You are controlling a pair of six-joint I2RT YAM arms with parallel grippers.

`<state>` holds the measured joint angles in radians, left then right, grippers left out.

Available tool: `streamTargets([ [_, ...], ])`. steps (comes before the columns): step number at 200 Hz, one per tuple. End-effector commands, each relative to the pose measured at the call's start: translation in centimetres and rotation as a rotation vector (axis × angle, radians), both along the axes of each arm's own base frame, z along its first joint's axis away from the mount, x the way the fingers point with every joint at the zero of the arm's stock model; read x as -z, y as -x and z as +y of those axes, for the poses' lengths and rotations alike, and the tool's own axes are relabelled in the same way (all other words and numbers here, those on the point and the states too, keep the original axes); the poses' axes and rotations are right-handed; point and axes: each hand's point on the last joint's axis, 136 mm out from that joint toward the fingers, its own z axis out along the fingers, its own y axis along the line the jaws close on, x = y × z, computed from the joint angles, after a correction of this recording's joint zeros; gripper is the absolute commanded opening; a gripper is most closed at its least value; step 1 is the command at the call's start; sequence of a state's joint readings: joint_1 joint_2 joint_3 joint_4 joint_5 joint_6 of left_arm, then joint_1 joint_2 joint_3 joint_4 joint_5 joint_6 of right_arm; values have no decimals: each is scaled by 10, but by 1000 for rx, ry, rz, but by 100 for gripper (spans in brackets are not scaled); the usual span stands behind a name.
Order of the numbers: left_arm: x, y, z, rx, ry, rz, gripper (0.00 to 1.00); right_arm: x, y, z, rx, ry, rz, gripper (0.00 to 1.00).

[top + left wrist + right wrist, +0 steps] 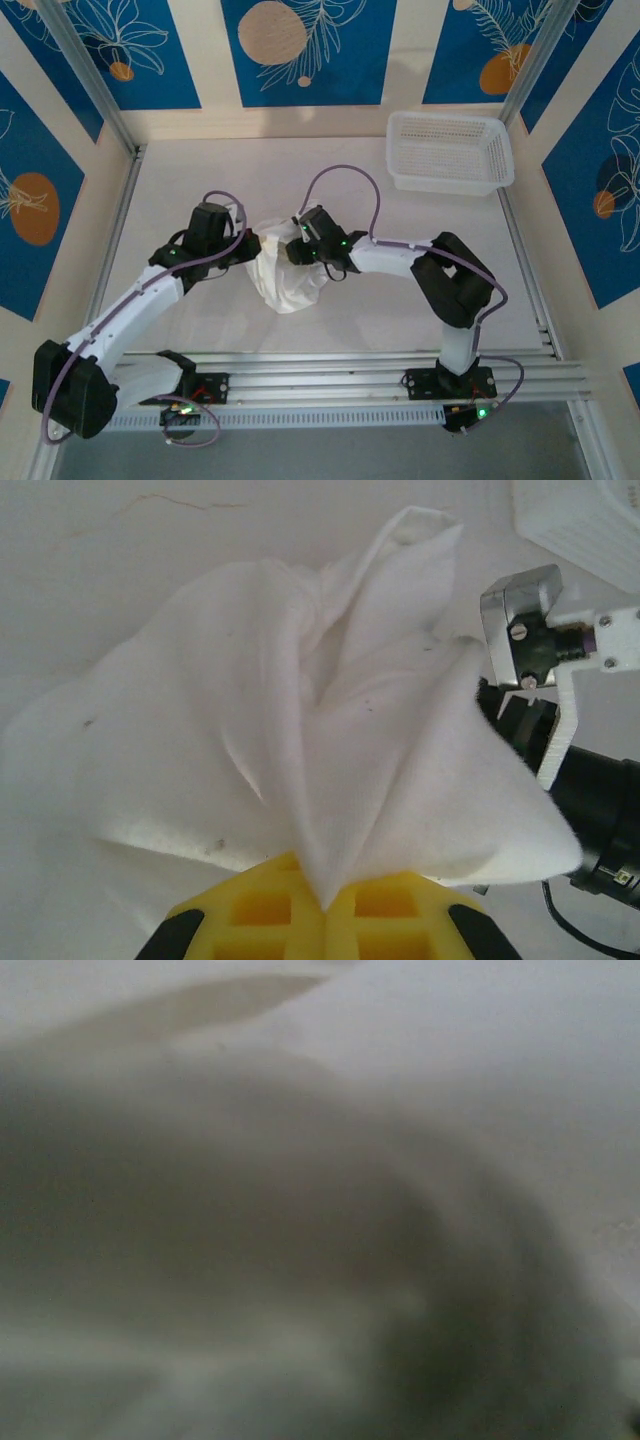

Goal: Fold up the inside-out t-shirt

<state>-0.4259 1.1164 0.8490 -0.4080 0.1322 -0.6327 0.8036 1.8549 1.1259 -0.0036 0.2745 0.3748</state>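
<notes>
Left gripper (322, 905) clamped on the bunched t-shirt (280, 740), probably anchoring it for a regrasp. Right gripper (298, 248) buried in cloth; its jaw state can't be told.

- The t-shirt (300, 710): thin white cloth, soft, matt, creased.
- The left gripper (322, 902): yellow moulded plastic with a dull finish.
- The basket (450, 183): rigid white plastic mesh.
- The table (200, 170): white, smooth, matt.

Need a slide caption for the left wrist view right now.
Left claw pinches a gathered fold of the white t-shirt, right arm close alongside.
</notes>
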Motion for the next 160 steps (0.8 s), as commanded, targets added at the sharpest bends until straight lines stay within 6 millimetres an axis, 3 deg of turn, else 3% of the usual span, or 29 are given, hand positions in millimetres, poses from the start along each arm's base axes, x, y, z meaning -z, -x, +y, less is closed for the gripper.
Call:
streamTargets([
  [1,0,-2,47,-214,-102,50,0,-31,-7,-5,17,-6,-45,2],
  [14,14,1,72,-308,-158,114,0,-64,6,-9,1,-78,-32,0],
  [27,32,-1,87,-344,-169,166,0,-111,30,-8,-100,-252,-15,0],
  [44,57,-3,90,-338,-144,226,0,-170,63,-10,-261,-511,-5,0],
  [56,69,-6,87,-324,-114,251,6,-188,70,-19,-283,-587,8,0],
  [71,68,-8,77,-288,-70,250,28,-197,70,-27,-286,-623,38,0],
  [81,59,-9,73,-275,-41,222,50,-202,69,-29,-299,-643,43,0],
  [93,40,-9,69,-252,-9,156,71,-204,69,-29,-315,-646,35,0],
  [101,21,-9,63,-209,20,89,78,-204,68,-28,-323,-643,35,0],
  [131,-48,6,24,77,104,-162,89,-207,72,-22,-389,-649,47,0],
  [143,-57,14,11,174,72,-200,91,-208,74,-21,-409,-654,58,0],
  [160,-50,22,-3,297,-22,-187,94,-209,73,-22,-410,-652,62,0],
])
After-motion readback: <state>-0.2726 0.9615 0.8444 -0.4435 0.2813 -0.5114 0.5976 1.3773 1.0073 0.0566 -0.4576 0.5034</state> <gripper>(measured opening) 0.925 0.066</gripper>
